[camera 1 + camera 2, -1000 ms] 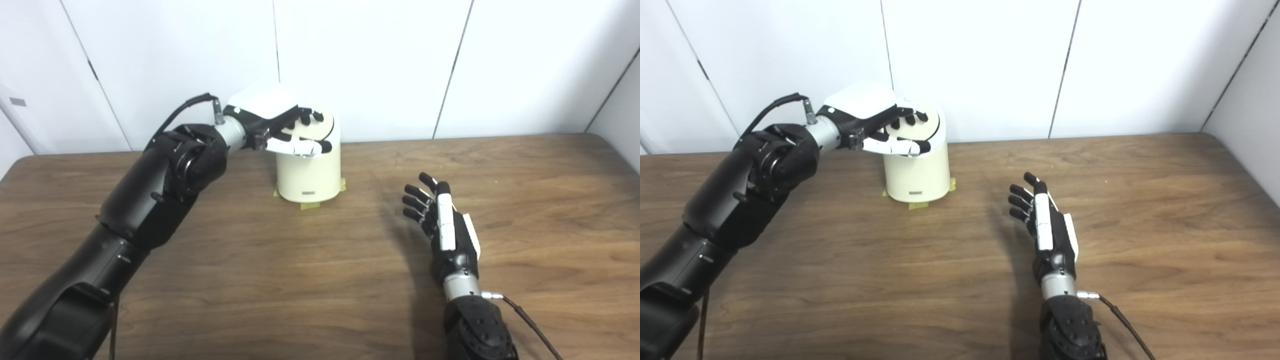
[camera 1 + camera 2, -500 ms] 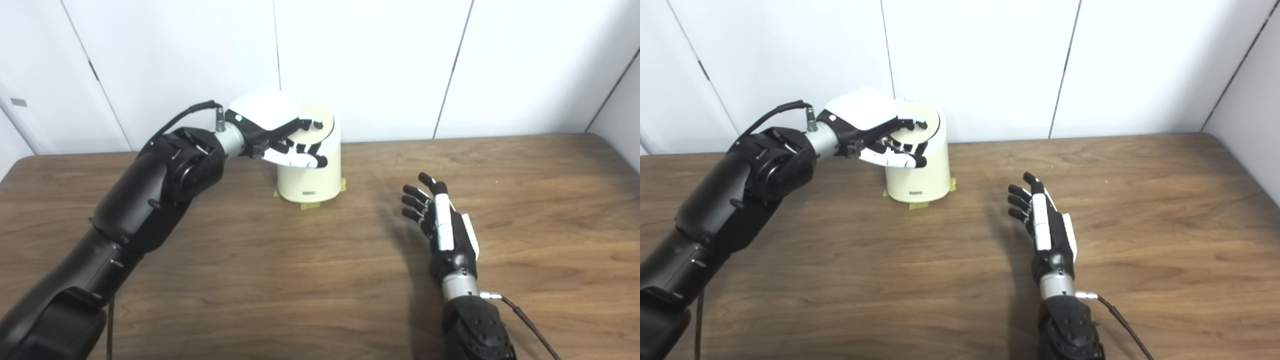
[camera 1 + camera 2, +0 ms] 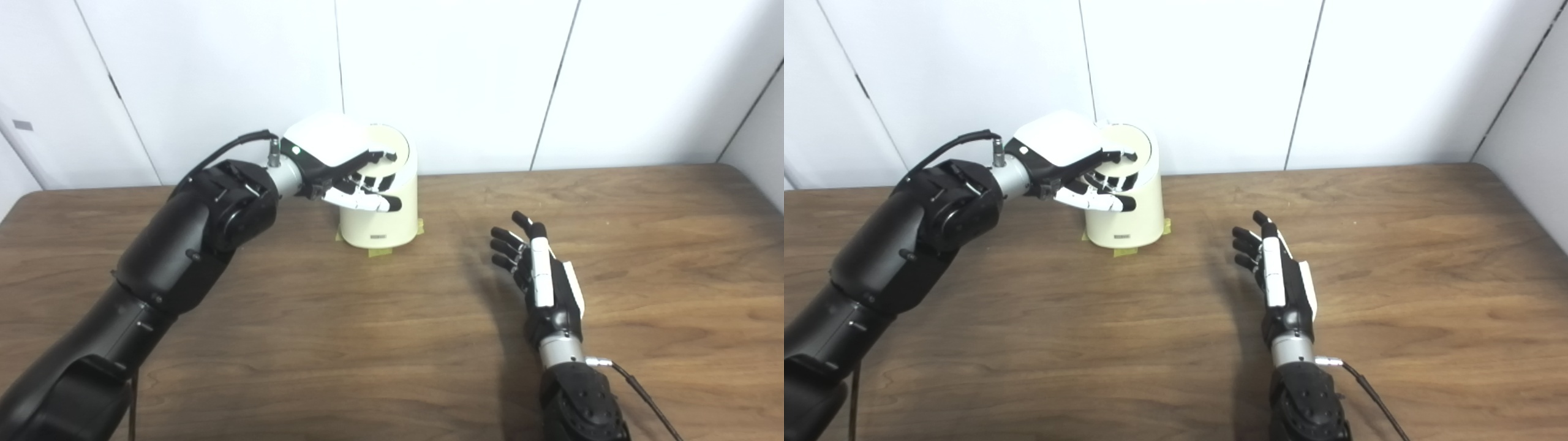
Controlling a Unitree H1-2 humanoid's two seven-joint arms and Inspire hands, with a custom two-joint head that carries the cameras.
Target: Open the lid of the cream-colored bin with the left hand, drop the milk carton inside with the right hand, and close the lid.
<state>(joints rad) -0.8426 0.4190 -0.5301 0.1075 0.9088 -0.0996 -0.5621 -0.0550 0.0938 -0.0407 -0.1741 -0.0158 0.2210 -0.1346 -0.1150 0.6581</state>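
At the back of the table (image 3: 392, 343), close to the white wall (image 3: 453, 79), stands the bin (image 3: 380, 211), a cream cylinder sitting upright on bits of yellow tape (image 3: 378, 251) that peek out around its base. Its lid (image 3: 392, 144) is a round cream disc on top, tilted toward the room, and I cannot tell whether it is seated or partly lifted. Over the lid's left and front edge sits the left hand (image 3: 343, 174), white-backed, with its dark fingers (image 3: 383, 182) curled down over the disc and the rim; the thumb lies along the front of the bin just below the lip. Whether the fingers actually grip the lid or only rest against it I cannot make out. Its black arm (image 3: 184, 257) runs back toward the lower left corner, a cable looping off the wrist. Well apart from the bin, out on the bare wood to the right, the right hand (image 3: 1277, 275) hovers low over the table with its fingers spread and slightly bent, holding nothing, palm turned toward the left. A thin cable (image 3: 1366, 392) trails from its wrist. No milk carton shows anywhere.
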